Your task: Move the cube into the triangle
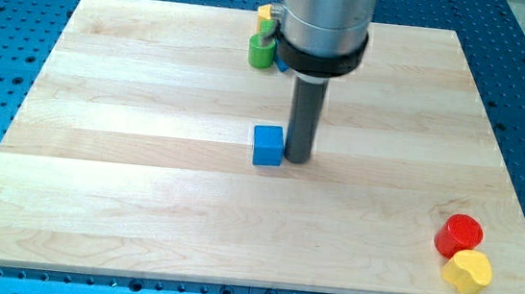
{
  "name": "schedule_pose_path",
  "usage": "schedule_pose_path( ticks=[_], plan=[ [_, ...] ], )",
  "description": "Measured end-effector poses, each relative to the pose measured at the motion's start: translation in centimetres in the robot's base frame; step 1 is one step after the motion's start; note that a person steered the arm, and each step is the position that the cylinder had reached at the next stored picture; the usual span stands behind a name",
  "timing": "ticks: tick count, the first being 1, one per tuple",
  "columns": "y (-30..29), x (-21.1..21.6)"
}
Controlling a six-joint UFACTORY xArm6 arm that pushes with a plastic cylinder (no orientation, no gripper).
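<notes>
A blue cube (267, 146) sits near the middle of the wooden board (142, 193). My tip (297, 158) stands right beside the cube, on its right side, touching or almost touching it. At the view's top, a green block (261, 49) and a yellow block (266, 14) sit close together, partly hidden behind the arm. A sliver of a blue block (279, 64) shows beside them under the arm's body; its shape cannot be made out.
A red cylinder (459, 234) and a yellow heart-like block (468, 272) touch each other at the view's bottom right near the board's edge. The arm's grey body (325, 23) hangs over the top middle. A blue perforated table surrounds the board.
</notes>
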State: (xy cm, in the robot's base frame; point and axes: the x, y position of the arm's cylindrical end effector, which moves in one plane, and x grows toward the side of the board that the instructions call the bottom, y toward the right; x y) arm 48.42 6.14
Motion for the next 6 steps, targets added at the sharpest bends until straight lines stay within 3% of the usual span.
schedule_pose_path(
  ticks=[1, 2, 3, 4, 5, 6],
  plan=[
    [-2.4, 3.3],
    [-4.5, -5.6],
    [-2.4, -6.9],
    [-6.2, -4.1],
    [-7.5, -7.0],
    [-5.2, -13.9]
  ],
)
